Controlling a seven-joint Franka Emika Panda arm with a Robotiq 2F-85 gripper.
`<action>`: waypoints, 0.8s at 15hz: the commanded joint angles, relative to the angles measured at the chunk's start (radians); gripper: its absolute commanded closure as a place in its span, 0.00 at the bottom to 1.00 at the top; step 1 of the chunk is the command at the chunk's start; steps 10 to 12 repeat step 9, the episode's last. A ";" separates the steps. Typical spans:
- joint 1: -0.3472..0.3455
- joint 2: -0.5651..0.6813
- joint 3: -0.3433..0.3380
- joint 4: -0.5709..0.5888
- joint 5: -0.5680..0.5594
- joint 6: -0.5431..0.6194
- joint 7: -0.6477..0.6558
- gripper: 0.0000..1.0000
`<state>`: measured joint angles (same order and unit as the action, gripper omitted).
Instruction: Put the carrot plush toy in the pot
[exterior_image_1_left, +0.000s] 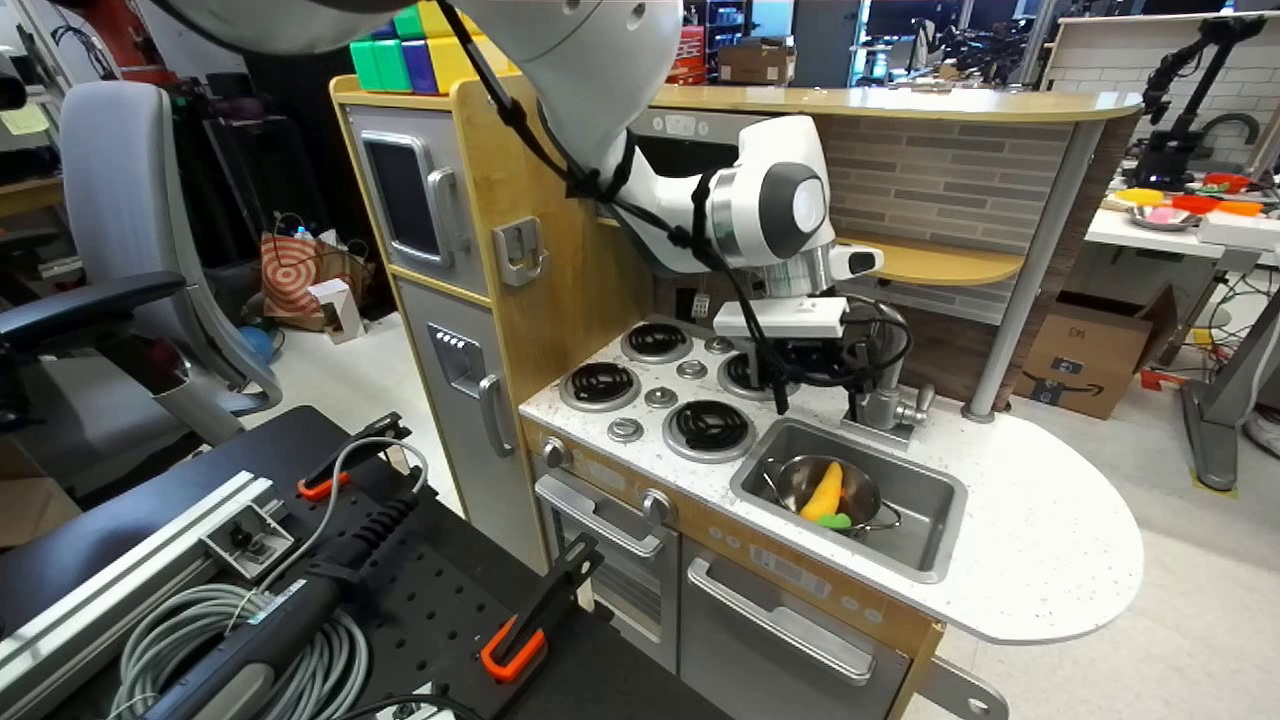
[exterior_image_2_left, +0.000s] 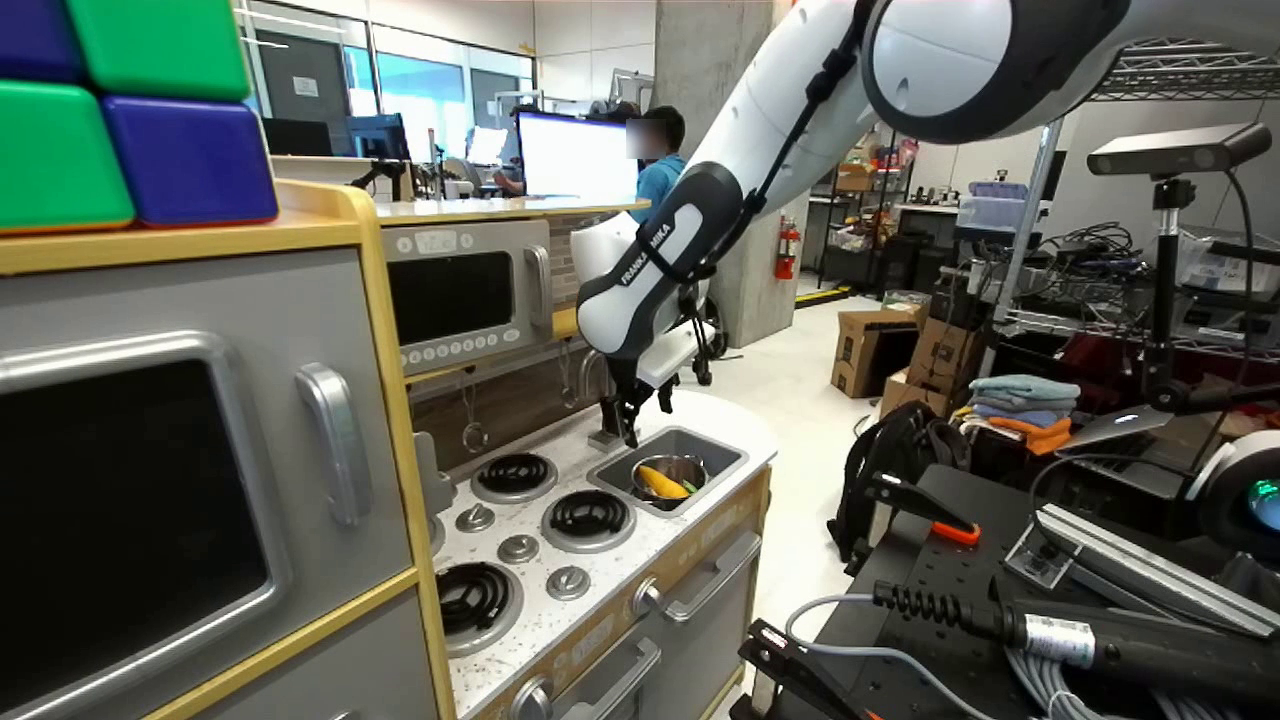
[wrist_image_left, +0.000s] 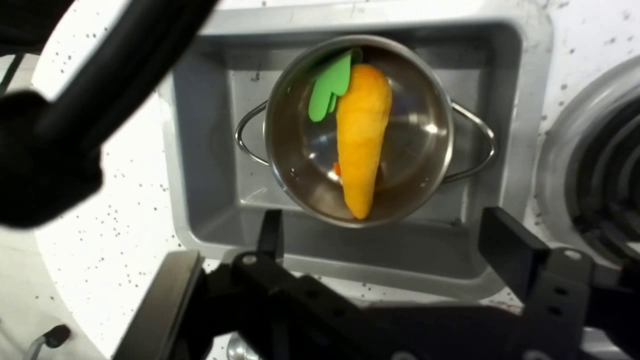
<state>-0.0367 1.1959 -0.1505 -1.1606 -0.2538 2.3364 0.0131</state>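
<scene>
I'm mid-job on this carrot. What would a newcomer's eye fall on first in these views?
Probably the yellow-orange carrot, lying in the pot inside the sink, with the open gripper apart from it. Next, likely the white arm slanting across the upper part of both exterior views, then the green and blue squares atop the tall cabinet.

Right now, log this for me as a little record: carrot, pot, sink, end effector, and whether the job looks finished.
carrot plush toy: lying inside the pot, its tip near the rim
pot: metal, two looped handles, standing in the sink
sink: grey, set into the speckled countertop
end effector: open, holding nothing, apart from the toy
job: looks finished
</scene>
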 joint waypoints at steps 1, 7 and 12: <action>-0.003 -0.189 0.052 -0.184 -0.009 -0.101 -0.167 0.00; -0.004 -0.248 0.069 -0.192 -0.004 -0.186 -0.239 0.00; -0.004 -0.268 0.071 -0.203 -0.004 -0.193 -0.241 0.00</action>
